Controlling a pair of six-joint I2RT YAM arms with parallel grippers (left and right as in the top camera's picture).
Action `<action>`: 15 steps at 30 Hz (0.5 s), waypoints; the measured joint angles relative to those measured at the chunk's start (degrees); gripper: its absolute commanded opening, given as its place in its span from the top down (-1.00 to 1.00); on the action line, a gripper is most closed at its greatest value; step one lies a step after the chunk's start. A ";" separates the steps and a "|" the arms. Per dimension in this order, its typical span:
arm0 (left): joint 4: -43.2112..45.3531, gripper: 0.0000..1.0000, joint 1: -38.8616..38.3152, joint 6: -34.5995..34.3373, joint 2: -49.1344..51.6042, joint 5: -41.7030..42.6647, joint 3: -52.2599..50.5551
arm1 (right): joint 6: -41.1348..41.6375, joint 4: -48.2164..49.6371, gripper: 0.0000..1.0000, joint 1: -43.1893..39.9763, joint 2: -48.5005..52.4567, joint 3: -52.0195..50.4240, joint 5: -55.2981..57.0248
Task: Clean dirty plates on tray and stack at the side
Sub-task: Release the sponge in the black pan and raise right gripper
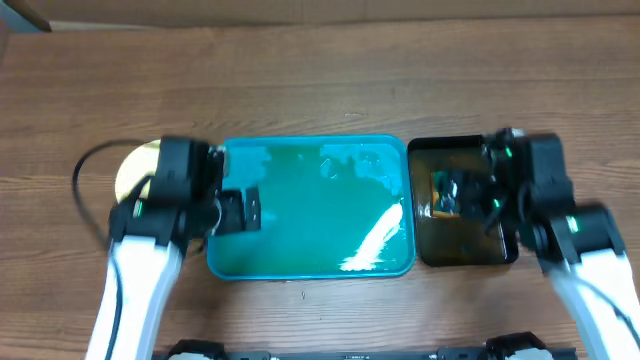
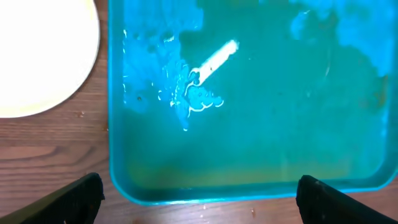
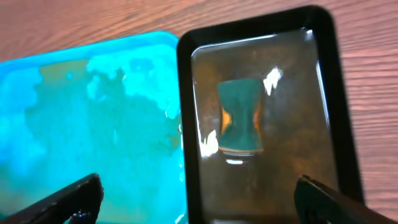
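While you watch from overhead, the large rectangular teal-blue plastic tray [image 1: 300, 235] lies wet mid-table, with a pale round plate [image 1: 130, 172] on the table just left of it, partly under the left arm.

Left wrist view: your left gripper [image 2: 199, 183] hangs over the tray's rim, jaws spread wide, gripping nothing.

Right wrist view: your right gripper [image 3: 199, 186] is likewise wide apart above the narrow black tray [image 3: 339, 124], where a green sponge [image 3: 239, 118] lies.

The teal tray [image 1: 300, 235] lies beside a black tray [image 1: 462, 252].
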 measured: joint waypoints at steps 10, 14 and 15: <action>4.66 -1.00 0.00 0.00 -27.30 -2.21 -9.86 | 0.00 -1.11 -1.00 0.00 -18.73 -4.48 1.68; 4.79 -0.99 0.00 0.00 -29.62 -3.04 -9.92 | 0.02 -1.64 -1.00 0.00 -18.97 -4.48 1.73; 4.72 -1.00 0.00 0.00 -29.57 -3.21 -9.92 | 0.00 -1.64 -1.00 0.00 -18.78 -4.48 1.81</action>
